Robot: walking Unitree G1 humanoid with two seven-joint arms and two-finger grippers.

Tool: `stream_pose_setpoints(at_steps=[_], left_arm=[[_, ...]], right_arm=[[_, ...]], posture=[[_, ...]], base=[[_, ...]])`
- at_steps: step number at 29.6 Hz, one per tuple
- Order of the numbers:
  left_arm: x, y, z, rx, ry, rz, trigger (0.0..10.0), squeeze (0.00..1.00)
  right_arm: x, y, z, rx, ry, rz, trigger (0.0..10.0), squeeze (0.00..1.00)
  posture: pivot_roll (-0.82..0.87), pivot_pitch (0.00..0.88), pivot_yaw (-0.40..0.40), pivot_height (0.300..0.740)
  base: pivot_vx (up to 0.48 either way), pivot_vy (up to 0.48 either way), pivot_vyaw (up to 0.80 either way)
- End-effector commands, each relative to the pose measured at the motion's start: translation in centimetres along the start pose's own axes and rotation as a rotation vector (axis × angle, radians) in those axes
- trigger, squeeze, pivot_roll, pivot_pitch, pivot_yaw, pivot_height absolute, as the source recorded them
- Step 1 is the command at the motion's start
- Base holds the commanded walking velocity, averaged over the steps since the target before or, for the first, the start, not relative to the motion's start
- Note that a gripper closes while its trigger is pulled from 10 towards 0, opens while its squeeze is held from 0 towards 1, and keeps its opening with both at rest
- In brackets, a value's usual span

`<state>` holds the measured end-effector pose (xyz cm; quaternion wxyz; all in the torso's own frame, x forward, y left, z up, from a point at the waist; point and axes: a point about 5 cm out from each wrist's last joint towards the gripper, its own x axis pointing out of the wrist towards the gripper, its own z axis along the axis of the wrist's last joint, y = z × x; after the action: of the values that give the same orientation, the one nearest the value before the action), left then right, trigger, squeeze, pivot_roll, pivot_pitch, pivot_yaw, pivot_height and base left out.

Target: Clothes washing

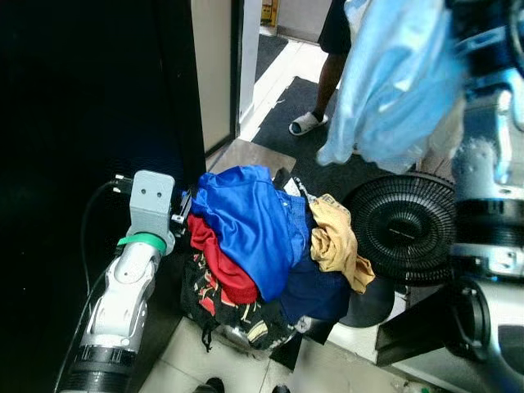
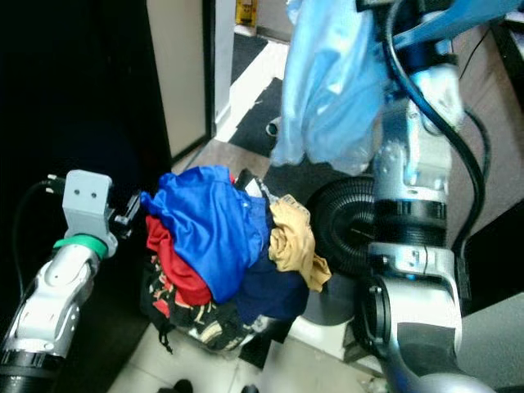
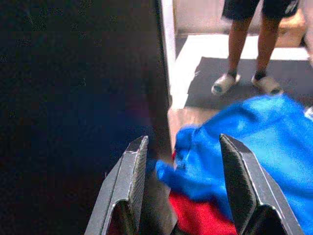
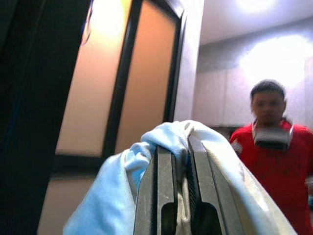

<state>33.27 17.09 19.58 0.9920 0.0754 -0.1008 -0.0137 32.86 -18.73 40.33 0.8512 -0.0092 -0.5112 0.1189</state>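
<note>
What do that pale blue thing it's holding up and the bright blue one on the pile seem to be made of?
The pale blue garment, pinched in the right gripper, looks like thin, matte woven cloth, hanging in soft folds. The bright blue garment has a slight sheen, perhaps synthetic sports fabric.

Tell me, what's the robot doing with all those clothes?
It's sorting laundry. Its right pincer is shut on a light blue garment, held up high above the pile. Its left pincer is open beside the blue shirt on top of the heap, with red clothes and a yellow cloth there too. A person stands nearby.
</note>
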Motion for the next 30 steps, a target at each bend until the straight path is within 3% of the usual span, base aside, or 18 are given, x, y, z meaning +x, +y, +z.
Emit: stream_pose_setpoints(at_steps=[1,2,4,5,6,12,18,30], left_arm=[[-0.1,-0.1,0.6,-0.014,-0.012,-0.015,10.0,0.00],[-0.1,-0.1,0.6,-0.014,-0.012,-0.015,10.0,0.00],[-0.3,0.4,2.3,-0.025,-0.060,-0.013,10.0,0.00],[-0.3,0.4,2.3,-0.025,-0.060,-0.013,10.0,0.00],[-0.5,0.7,4.0,-0.049,-0.102,-0.021,10.0,0.00],[-0.8,-0.2,6.1,-0.078,-0.169,-0.092,10.0,0.00],[-0.5,-0.6,7.2,-0.127,-0.204,-0.078,10.0,0.00],[-0.1,-1.3,8.6,-0.161,-0.228,-0.098,10.0,0.00]], right_arm=[[-1.5,0.7,-1.4,0.013,0.073,-0.005,0.0,0.00],[-1.5,0.7,-1.4,0.013,0.073,-0.005,0.0,0.00],[-4.9,2.4,-3.3,0.035,0.204,-0.026,0.0,0.00],[-4.9,2.4,-3.3,0.035,0.204,-0.026,0.0,0.00],[-7.2,3.4,-3.9,0.024,0.289,-0.059,10.0,0.00],[-8.1,3.0,-3.8,-0.034,0.334,-0.117,10.0,0.00],[-8.2,3.2,-3.4,-0.079,0.335,-0.124,10.0,0.00],[-8.9,3.6,-3.8,-0.091,0.398,-0.139,10.0,0.00]], posture=[[0.10,0.086,0.018,0.740],[0.10,0.086,0.018,0.740],[0.10,0.077,0.013,0.740],[0.10,0.077,0.013,0.740],[0.09,0.071,0.014,0.740],[0.07,0.045,0.012,0.740],[0.05,0.004,0.006,0.740],[0.04,0.000,0.006,0.740]], base=[[0.000,0.000,0.00],[0.000,0.000,0.00],[0.000,0.000,0.00],[0.000,0.000,0.00],[0.000,0.000,0.00],[0.000,0.000,0.00],[0.000,0.000,0.00],[0.000,0.000,0.00]])
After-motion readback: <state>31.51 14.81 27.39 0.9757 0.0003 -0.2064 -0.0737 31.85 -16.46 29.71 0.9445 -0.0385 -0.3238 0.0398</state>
